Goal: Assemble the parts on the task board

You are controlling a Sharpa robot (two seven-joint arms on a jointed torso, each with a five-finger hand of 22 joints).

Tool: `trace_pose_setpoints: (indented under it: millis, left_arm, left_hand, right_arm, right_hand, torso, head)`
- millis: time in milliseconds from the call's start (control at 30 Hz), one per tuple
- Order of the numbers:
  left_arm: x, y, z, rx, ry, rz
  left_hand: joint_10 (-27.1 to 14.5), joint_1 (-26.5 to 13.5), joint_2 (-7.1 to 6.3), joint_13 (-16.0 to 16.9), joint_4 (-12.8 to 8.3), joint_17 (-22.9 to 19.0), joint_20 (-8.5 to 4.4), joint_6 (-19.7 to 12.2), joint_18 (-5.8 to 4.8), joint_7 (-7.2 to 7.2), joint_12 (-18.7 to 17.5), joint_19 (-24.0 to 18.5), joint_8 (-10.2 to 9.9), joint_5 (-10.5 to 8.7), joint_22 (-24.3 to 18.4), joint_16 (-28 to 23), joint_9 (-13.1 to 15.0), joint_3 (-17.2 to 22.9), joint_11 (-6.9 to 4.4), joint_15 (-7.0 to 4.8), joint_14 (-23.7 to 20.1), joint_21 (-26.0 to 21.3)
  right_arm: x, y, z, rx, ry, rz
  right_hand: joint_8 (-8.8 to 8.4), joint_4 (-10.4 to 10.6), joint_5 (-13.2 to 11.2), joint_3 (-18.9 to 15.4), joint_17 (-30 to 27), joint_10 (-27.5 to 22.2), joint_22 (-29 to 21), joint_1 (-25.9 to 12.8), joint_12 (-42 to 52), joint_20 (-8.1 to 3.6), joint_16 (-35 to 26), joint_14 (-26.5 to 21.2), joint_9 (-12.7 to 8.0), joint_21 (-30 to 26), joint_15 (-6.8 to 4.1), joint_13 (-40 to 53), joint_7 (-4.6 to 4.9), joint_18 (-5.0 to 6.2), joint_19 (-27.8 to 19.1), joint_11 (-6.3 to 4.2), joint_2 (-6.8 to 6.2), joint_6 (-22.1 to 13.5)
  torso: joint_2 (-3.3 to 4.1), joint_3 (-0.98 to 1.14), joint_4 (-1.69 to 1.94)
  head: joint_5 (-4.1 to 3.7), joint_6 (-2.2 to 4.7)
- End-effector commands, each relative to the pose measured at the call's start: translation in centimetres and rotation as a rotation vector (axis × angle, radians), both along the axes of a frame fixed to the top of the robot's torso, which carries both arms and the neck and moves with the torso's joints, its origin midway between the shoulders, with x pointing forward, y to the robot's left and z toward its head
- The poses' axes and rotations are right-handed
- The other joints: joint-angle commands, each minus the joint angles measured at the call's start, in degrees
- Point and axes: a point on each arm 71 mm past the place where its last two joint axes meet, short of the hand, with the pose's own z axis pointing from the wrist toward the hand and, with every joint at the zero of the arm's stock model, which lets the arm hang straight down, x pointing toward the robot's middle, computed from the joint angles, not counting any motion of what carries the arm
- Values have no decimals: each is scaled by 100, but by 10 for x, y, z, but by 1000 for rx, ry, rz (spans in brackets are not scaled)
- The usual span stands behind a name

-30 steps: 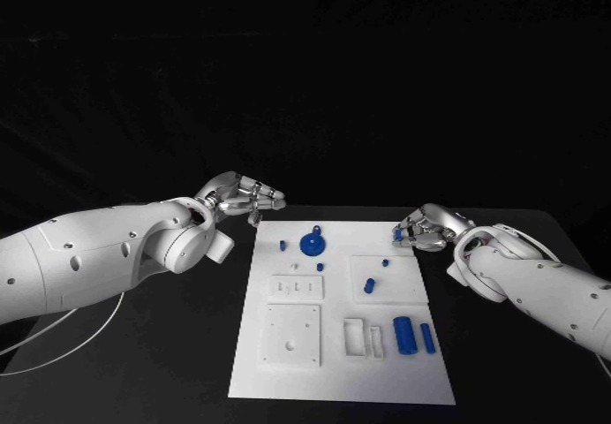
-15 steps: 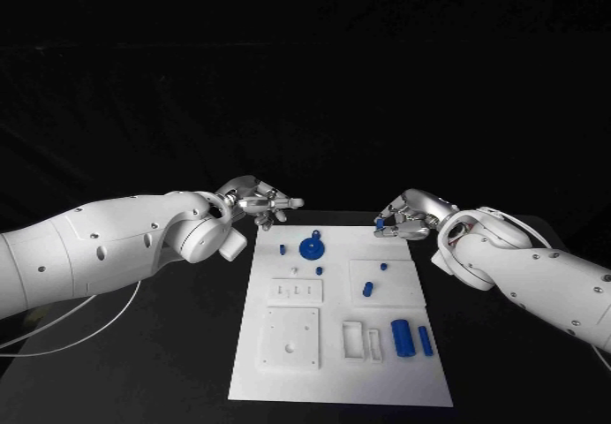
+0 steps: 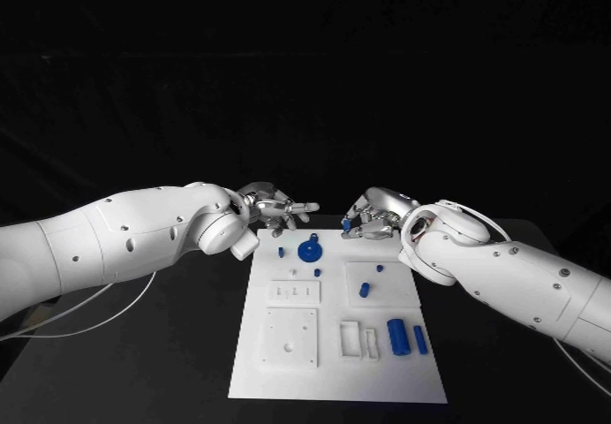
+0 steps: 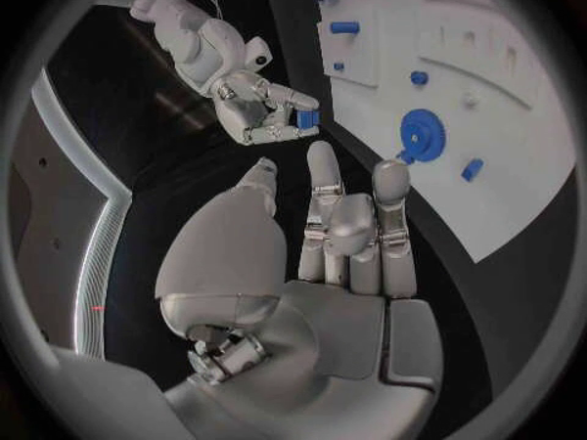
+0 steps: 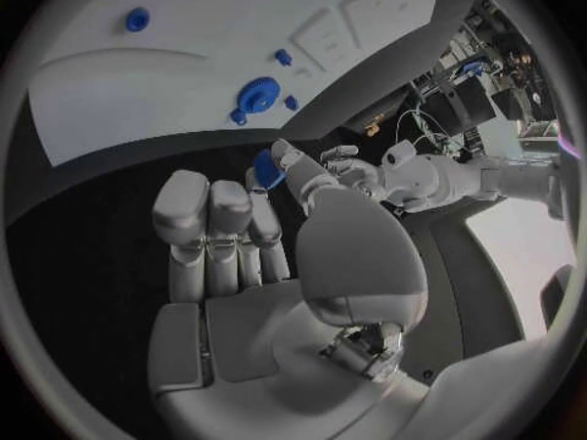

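Right hand (image 3: 369, 218) pinches a small blue part (image 3: 346, 224); left hand (image 3: 278, 212) spread, holding nothing

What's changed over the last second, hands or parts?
Both hands have moved inward toward each other above the far end of the task board. The right hand came from the board's right edge, holding a small blue part throughout. The left hand drifted right, holding nothing, fingers apart. The other blue parts on the board, like the round blue piece, stayed where they were.
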Motion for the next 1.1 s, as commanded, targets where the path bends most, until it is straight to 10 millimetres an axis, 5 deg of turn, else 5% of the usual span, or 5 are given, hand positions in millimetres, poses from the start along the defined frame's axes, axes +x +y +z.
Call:
trace_pose_setpoints:
  millis: [33,1100]
  left_arm:
    - [0,-5,-4,68,60,3]
    - [-6,-37,-13,192,151,-24]
  left_hand:
    - [235,-20,-47,11,23,-11,-4,-69,-97,-8,-5,41,-17,2,69,-45,220,-1,-35,3,51,-82]
    - [225,31,108,33,-380,-131,25,-192,-94,55,-126,52,-25,69,318,-130,-157,-7,5,33,5,-453]
  right_arm:
    - [-2,9,-3,-57,8,-2]
    - [-12,52,-3,-92,-3,70]
  right_hand:
    - [37,42,31,0,2,19,209,5,-34,-34,-33,3,2,-38,-36,-4,-1,-40,360,-4,-51,-12]
    - [38,46,49,28,5,13,192,3,-44,-30,-51,4,15,-63,-35,-6,0,-21,359,-4,-56,-9]
  torso:
    - [-53,-3,-21]
    - [-41,4,-19]
  head:
    - [12,-17]
    - [7,-52]
